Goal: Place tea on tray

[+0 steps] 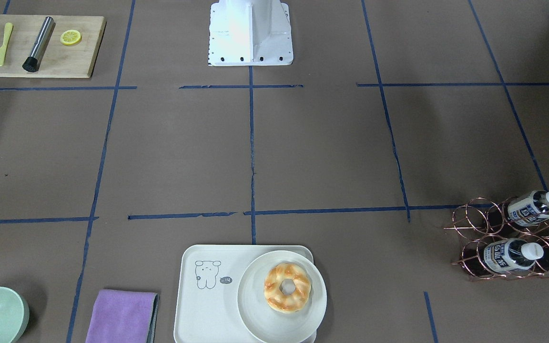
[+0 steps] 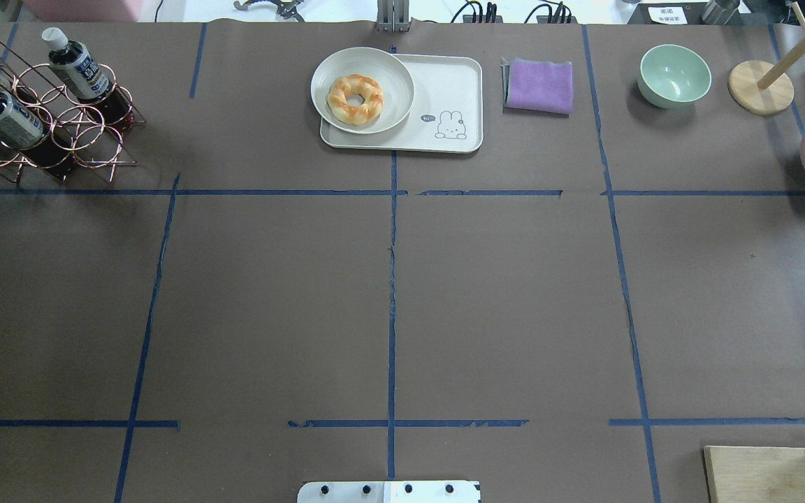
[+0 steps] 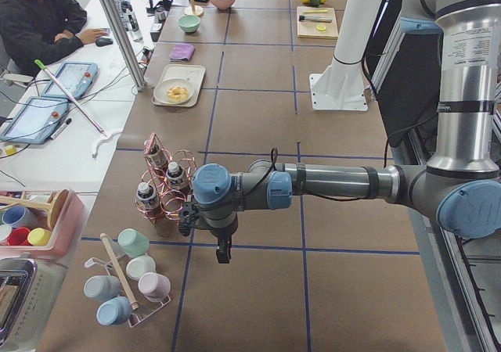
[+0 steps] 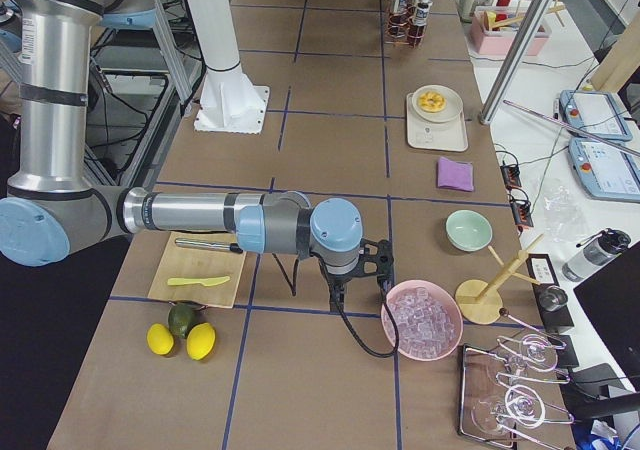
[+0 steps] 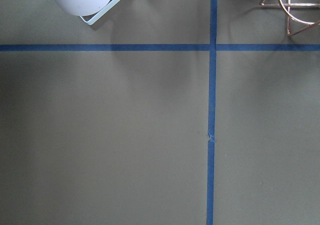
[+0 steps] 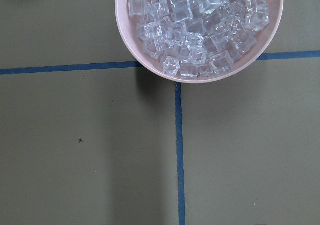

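Right now three tea bottles [image 2: 77,66] lie tilted, caps up, in a copper wire rack [image 2: 60,136] at the far left corner of the table [image 2: 388,293], well apart from the tray [image 2: 448,87]. The tray sits at the middle of the table's far edge. A round plate [image 2: 392,70] covers its left half and juts a little past the rim, with a doughnut [image 2: 355,98] on it. The half with the bear drawing is bare. A purple cloth [image 2: 539,85] lies just beside the tray on its right, and a green bowl [image 2: 674,75] sits further along that edge.

The left gripper [image 3: 223,252] hangs pointing down over the table's left end, near the rack but not touching it. I cannot tell how wide it stands. The right gripper [image 4: 338,288] hangs at the right end beside a pink bowl of ice cubes [image 6: 200,30]. Its spread cannot be told either.
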Robot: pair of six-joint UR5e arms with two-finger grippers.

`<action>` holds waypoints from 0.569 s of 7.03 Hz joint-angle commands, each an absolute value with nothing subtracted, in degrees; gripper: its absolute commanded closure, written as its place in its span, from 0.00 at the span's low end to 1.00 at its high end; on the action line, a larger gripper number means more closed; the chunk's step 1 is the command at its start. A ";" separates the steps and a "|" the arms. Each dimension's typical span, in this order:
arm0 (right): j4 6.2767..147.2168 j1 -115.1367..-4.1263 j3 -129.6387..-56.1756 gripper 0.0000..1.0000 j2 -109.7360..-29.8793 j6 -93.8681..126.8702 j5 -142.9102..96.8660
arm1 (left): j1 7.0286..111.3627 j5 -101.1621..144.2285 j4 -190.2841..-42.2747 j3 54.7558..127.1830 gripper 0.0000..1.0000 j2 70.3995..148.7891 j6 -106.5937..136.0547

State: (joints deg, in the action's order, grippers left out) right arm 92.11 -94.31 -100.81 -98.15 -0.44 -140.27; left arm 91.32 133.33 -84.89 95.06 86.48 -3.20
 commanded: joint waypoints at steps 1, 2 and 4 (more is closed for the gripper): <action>92.11 -94.31 -100.72 0.00 -98.17 -0.53 -140.27 | 91.32 133.33 -84.90 95.10 0.00 86.57 -3.25; 92.11 -94.31 -100.72 0.00 -98.17 -0.53 -140.27 | 91.32 133.33 -84.90 95.18 0.00 86.49 -3.16; 92.11 -94.31 -100.72 0.00 -98.17 -0.53 -140.27 | 91.32 133.33 -86.47 95.10 0.00 86.48 -3.16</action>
